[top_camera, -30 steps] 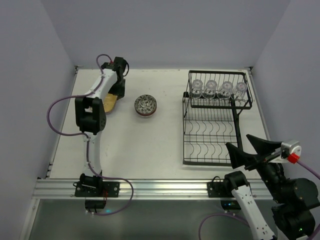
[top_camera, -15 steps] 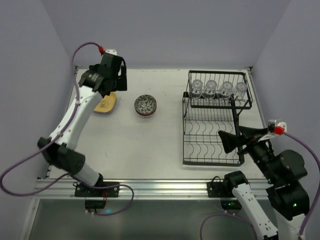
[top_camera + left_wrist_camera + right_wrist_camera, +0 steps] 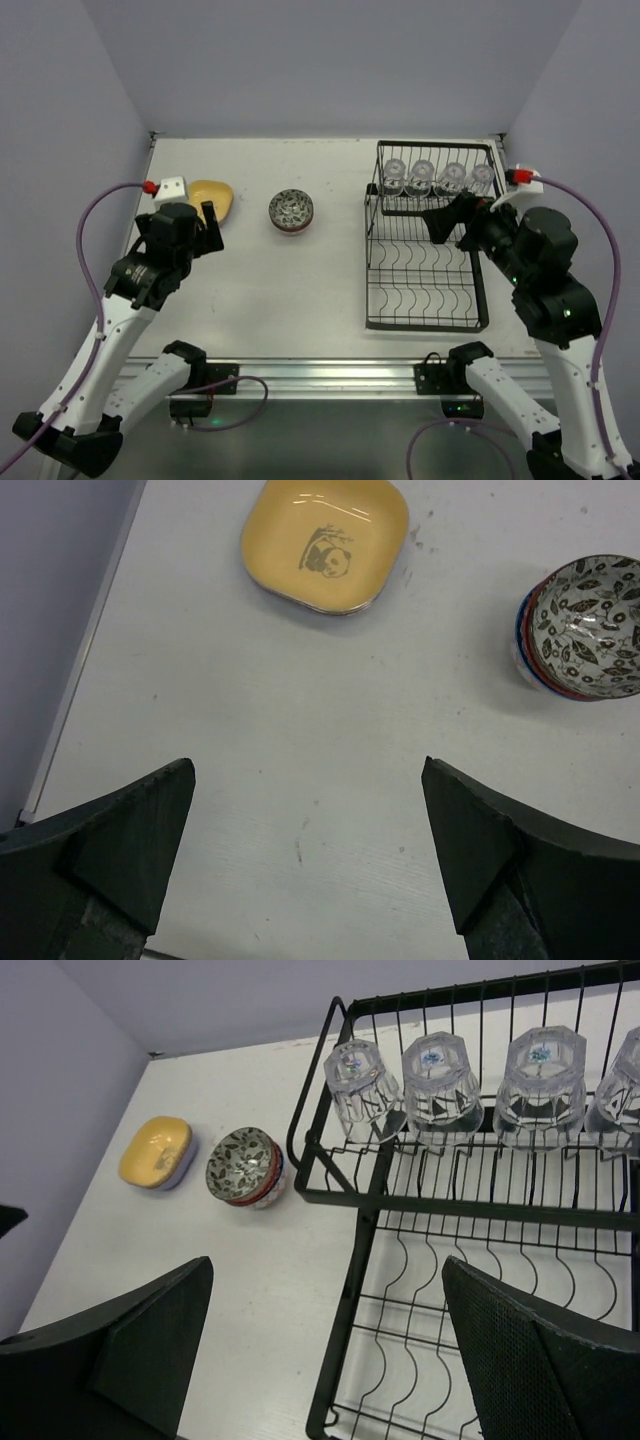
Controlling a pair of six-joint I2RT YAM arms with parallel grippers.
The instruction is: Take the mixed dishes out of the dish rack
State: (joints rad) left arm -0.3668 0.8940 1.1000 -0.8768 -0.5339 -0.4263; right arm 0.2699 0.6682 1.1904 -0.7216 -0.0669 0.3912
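The black wire dish rack (image 3: 428, 240) stands on the right of the table, with several clear glasses (image 3: 437, 177) upside down on its upper shelf (image 3: 470, 1195). Its lower slot wires (image 3: 470, 1290) show bare. A yellow plate (image 3: 212, 196) (image 3: 325, 542) and a stack of patterned bowls (image 3: 291, 210) (image 3: 585, 625) rest on the table at the far left. My left gripper (image 3: 212, 230) (image 3: 305, 855) hangs open just near of the plate, holding nothing. My right gripper (image 3: 455, 222) (image 3: 325, 1350) is open above the rack, short of the glasses (image 3: 442, 1085).
The yellow plate (image 3: 155, 1150) and bowls (image 3: 246, 1165) lie left of the rack with bare table (image 3: 290, 290) between them and it. Lavender walls close in the table on the left, back and right. A metal rail (image 3: 300, 375) runs along the near edge.
My left gripper opened, let go of the yellow plate and drew back toward the near left. My right arm moved from the rack's near right corner to over the rack.
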